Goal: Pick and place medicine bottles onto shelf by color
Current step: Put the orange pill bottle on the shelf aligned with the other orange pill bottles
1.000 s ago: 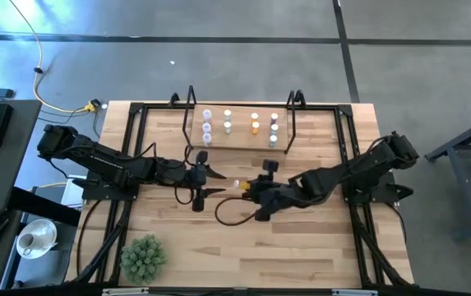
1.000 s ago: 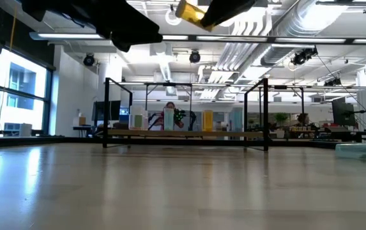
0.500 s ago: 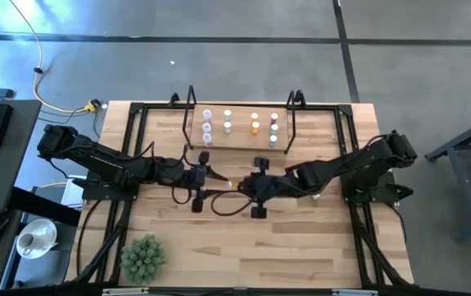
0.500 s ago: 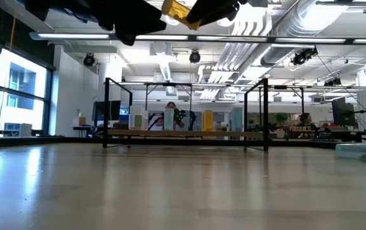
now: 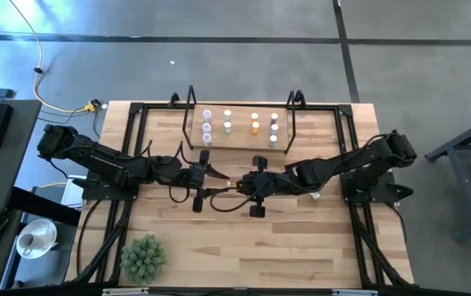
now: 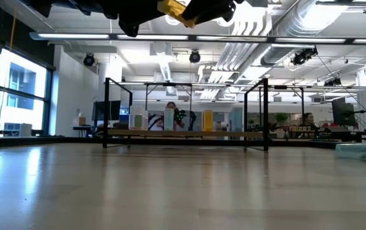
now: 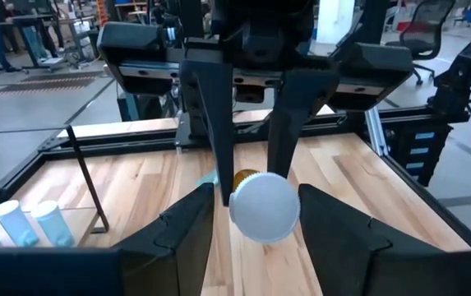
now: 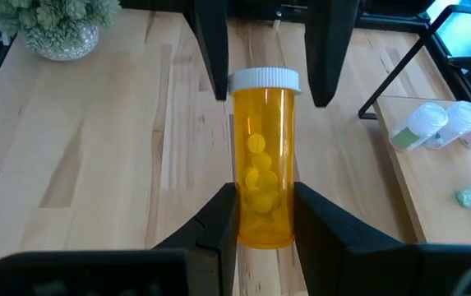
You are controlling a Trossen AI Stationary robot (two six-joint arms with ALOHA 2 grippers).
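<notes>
An orange bottle (image 8: 263,185) is pinched at its lower body between the fingers of the right gripper (image 8: 264,215), above the middle of the wooden table (image 5: 301,247). Its white cap (image 7: 265,206) is pointed toward the left gripper (image 7: 251,218), whose fingers (image 7: 196,222) are spread to either side of the cap; contact with the cap cannot be made out from the left wrist view. In the high view the two grippers are met nose to nose in front of the shelf (image 5: 239,145), the left gripper (image 5: 205,182) coming from the left edge and the right gripper (image 5: 243,186) from the right. In the low view the bottle (image 6: 172,9) is seen well above the tabletop, tilted, between the two dark arms.

Small yellow tablets are visible inside the orange bottle (seen clearly through its wall in the right wrist view).

On the shelf, several capped bottles are stood upright in short rows: whitish ones (image 5: 207,123) toward its left end, two orange ones (image 5: 255,127) further right, and pale ones (image 5: 274,125) beside that. Their contents cannot be told. A green spiky plant (image 5: 143,256) is placed near the table's front left corner, well apart from the grippers.
</notes>
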